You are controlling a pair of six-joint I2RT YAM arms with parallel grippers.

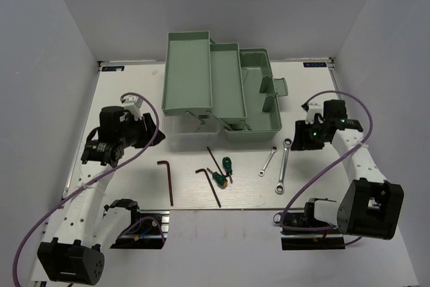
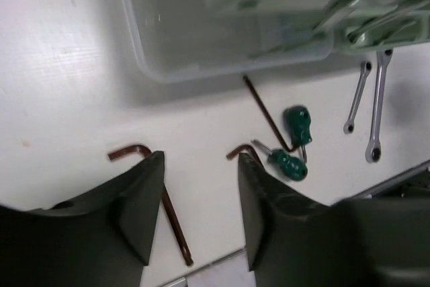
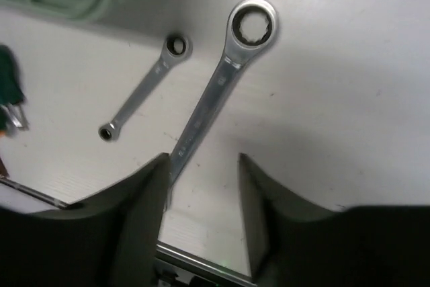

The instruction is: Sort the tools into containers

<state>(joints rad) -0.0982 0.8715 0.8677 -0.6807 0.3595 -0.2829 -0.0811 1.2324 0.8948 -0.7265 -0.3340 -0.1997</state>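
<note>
The tools lie on the white table in front of the pale-green toolbox trays (image 1: 190,72). From left to right they are two dark hex keys (image 1: 167,179) (image 1: 209,185), a thin rod (image 1: 214,160), two green-handled screwdrivers (image 1: 228,166) (image 1: 218,179), and a small wrench (image 1: 268,161) beside a large wrench (image 1: 284,166). My left gripper (image 1: 156,132) is open and empty. It hovers over the hex keys (image 2: 176,230) (image 2: 238,151). My right gripper (image 1: 300,134) is open and empty above the large wrench (image 3: 218,89), whose handle runs under my left finger. The small wrench (image 3: 142,89) lies beside it.
A translucent bin stands under the toolbox's trays, close to the rod (image 2: 265,113) and the screwdrivers (image 2: 297,124). The table's front edge, a metal rail (image 3: 195,263), is just behind both grippers. White walls enclose the table on three sides.
</note>
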